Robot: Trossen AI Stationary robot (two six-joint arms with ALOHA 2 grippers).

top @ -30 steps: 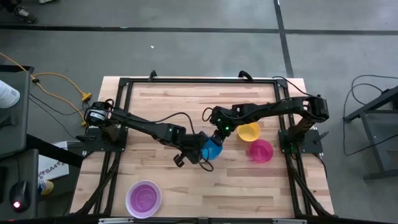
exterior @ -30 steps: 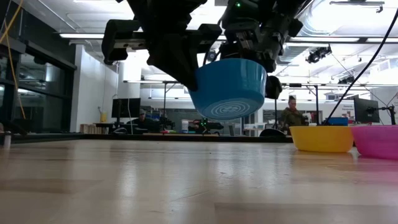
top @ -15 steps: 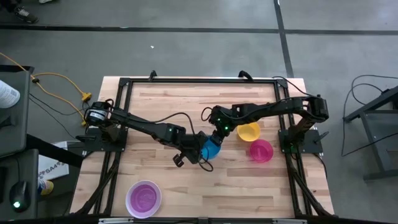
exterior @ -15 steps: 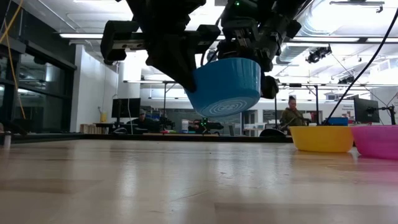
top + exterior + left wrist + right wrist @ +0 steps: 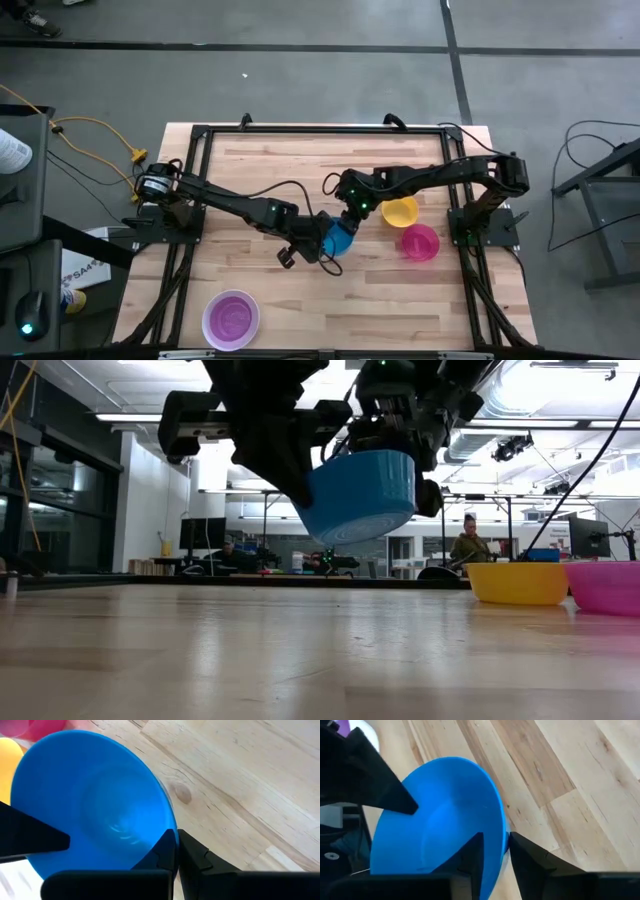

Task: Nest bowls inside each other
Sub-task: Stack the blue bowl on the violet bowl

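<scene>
Low view, blue bowl aloft, left hand pinching its rim, right hand parted astride rim

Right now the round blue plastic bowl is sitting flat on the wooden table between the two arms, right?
Not quite. The round blue plastic bowl is between the two arms, but it hangs tilted in the air above the wooden table, as the low view shows.
</scene>
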